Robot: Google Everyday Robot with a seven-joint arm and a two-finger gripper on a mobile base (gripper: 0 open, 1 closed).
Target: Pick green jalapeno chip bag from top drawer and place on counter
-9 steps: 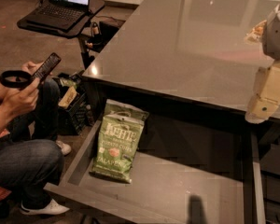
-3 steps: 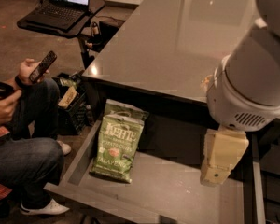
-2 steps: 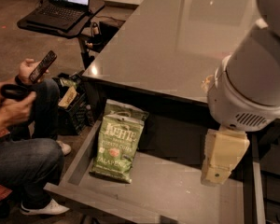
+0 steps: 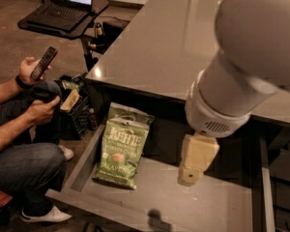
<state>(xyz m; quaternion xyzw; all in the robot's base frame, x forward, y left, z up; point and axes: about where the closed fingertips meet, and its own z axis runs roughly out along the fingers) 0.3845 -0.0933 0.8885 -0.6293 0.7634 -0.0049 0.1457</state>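
Green jalapeno chip bag (image 4: 122, 151) lies flat at the left of the top drawer (image 4: 210, 208). End effector (image 4: 191, 174) hangs to the bag's right, apart from it; whether spread or closed cannot be told.

The green jalapeno chip bag (image 4: 122, 149) lay flat, label up, near the left wall of the open top drawer (image 4: 208, 202), below the glossy dark counter (image 4: 169, 42); the gripper (image 4: 190, 176) hung over the drawer, apart from the bag.
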